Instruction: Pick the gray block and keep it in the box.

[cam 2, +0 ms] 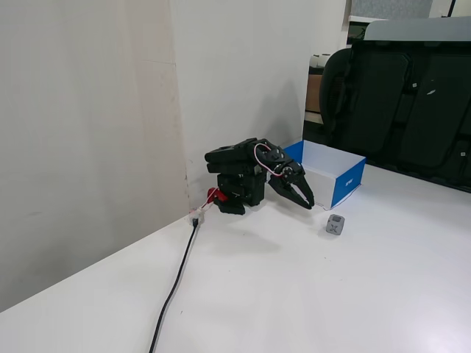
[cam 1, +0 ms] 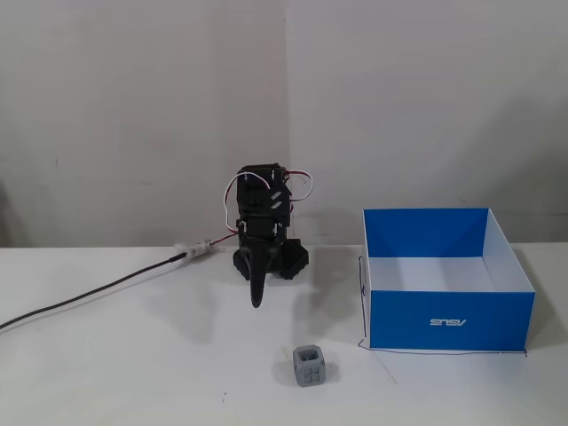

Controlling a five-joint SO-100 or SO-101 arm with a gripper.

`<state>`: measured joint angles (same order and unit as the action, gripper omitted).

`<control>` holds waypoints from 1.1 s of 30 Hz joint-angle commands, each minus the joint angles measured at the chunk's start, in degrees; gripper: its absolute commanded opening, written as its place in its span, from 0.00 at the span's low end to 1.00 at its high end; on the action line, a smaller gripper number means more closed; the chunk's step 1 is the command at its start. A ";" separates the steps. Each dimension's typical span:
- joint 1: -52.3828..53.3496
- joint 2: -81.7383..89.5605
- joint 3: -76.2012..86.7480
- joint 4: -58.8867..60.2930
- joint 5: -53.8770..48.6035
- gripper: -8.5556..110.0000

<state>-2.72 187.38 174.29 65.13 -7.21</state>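
Note:
The gray block (cam 1: 311,366) is a small cube standing on the white table, apart from everything; it also shows in the other fixed view (cam 2: 335,224). The box (cam 1: 448,321), blue outside and white inside, stands open on the right, and nothing shows inside it; it shows behind the arm in the other fixed view (cam 2: 347,181). My gripper (cam 1: 256,302) hangs from the folded black arm with its tip pointing forward and partly down, shut and empty, behind and left of the block. In the other fixed view my gripper (cam 2: 307,202) is a short gap away from the block.
A black cable (cam 1: 89,297) runs from the arm's base to the left edge of the table; it also shows in the other fixed view (cam 2: 176,287). White walls stand close behind the arm. A black chair (cam 2: 397,95) stands beyond the table.

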 commanded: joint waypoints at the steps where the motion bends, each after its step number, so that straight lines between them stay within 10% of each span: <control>1: 0.70 8.96 -0.70 0.18 -0.44 0.07; 22: -4.57 7.21 -12.57 4.57 0.26 0.07; 33: -11.07 -45.00 -34.10 -2.29 6.15 0.07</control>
<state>-12.92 146.43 146.25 64.07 -1.58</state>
